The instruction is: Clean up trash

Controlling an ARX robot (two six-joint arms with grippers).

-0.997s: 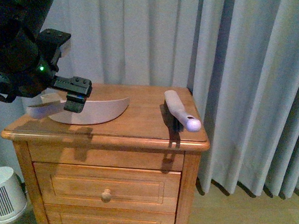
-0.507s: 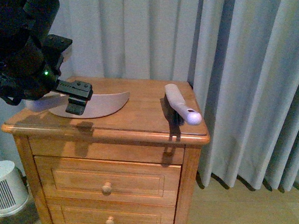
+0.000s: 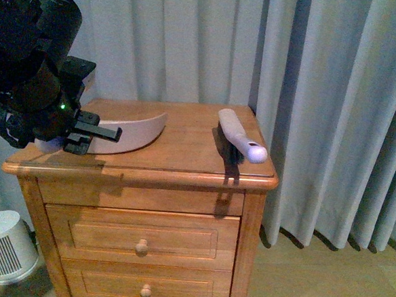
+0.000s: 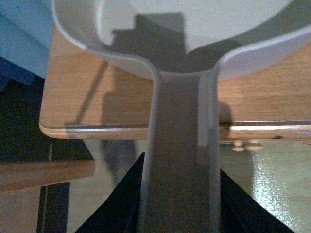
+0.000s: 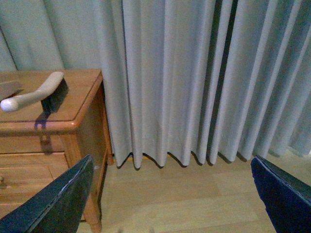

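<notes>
Pale dustpan handle (image 4: 180, 170) sits clamped in the left gripper (image 3: 97, 138) — right gripper (image 5: 171, 162) gapes wide, empty.

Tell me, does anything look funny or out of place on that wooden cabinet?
Only a little. The dustpan has its handle sticking out past the edge of the cabinet, clamped in the left gripper. The brush stands tidily near the right edge. Nothing looks spilled or broken.
</notes>
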